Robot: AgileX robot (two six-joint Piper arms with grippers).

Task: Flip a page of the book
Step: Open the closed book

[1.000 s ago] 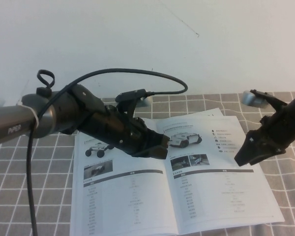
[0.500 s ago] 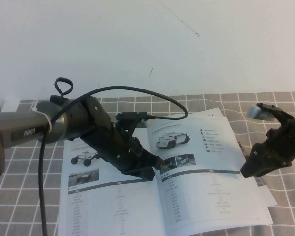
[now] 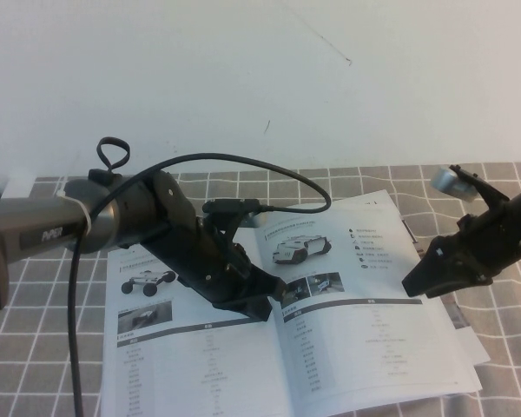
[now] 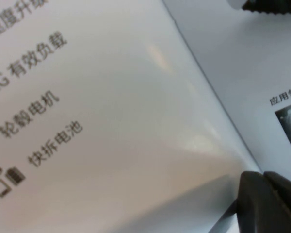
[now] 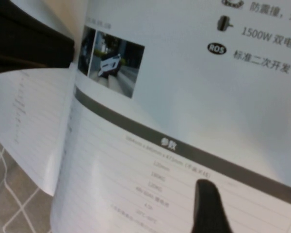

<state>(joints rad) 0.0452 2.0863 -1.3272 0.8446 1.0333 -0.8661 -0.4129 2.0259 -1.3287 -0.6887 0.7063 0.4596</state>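
On checked cloth, left hand presses book; right hand hovers.

Landmark: the book, open flat on the checked worktop.
Over its spine: left gripper and arm lie low across the left leaf, blocking that side.
Over its right edge: right gripper, jaws spread.
Between them, the page is unobstructed.
Beyond the far right corner: the right gripper's own camera.
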